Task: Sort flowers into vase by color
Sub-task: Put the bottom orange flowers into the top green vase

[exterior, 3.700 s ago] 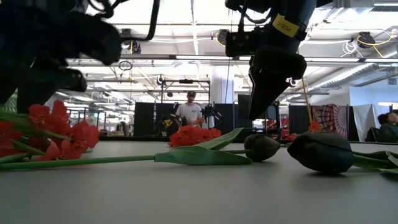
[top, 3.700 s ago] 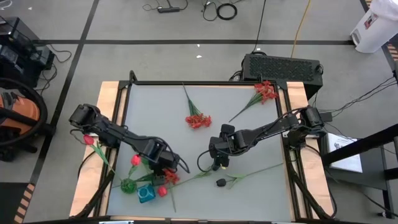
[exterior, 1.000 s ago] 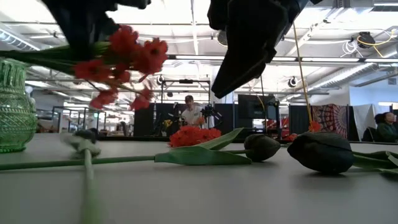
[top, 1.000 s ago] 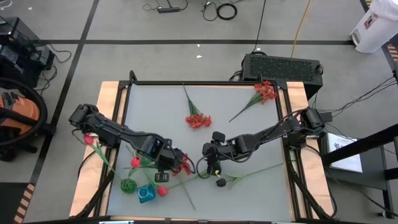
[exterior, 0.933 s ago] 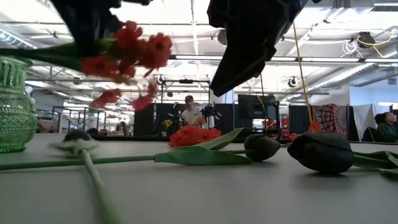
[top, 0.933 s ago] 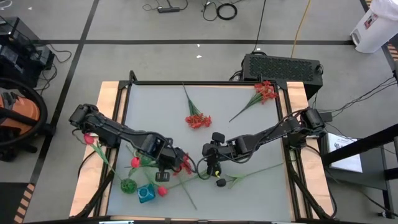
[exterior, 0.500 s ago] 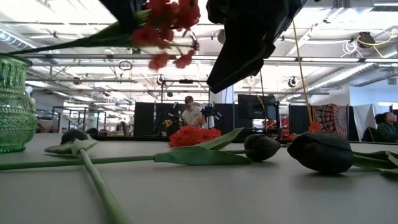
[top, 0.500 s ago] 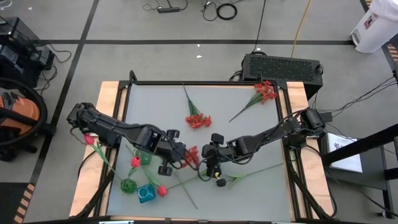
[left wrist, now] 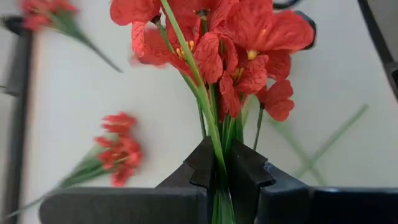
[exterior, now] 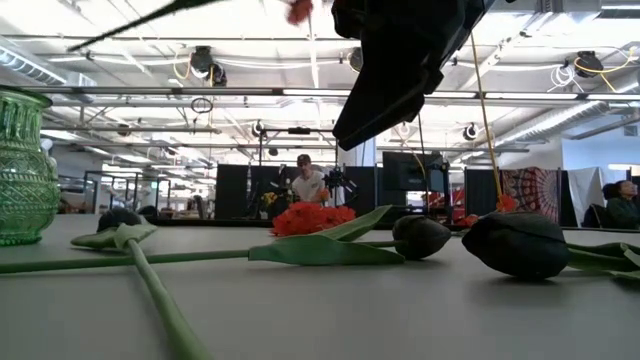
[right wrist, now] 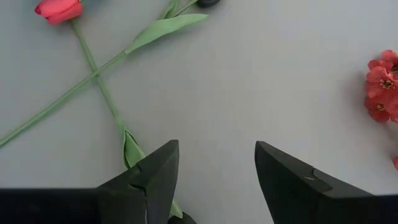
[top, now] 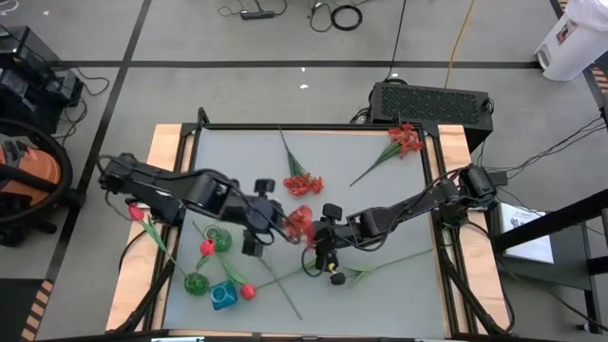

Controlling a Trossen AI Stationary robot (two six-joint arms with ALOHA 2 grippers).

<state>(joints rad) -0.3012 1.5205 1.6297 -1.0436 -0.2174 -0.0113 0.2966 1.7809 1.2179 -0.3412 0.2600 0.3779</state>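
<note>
A frilly red flower cluster is being pinched at its stems between the pressed-together fingers of the left gripper, lifted above the middle of the grey table. The blooms are pointing away from that gripper toward the right gripper, which is hanging just beside them with its fingers about half open and nothing between them. The green glass vases are standing behind the left gripper, toward the table's front left corner, so the stem ends are judged to be facing roughly the vases' way. The left arm is the nearer one. Loose stems are lying under the right gripper; open room is lying toward the far edge
</note>
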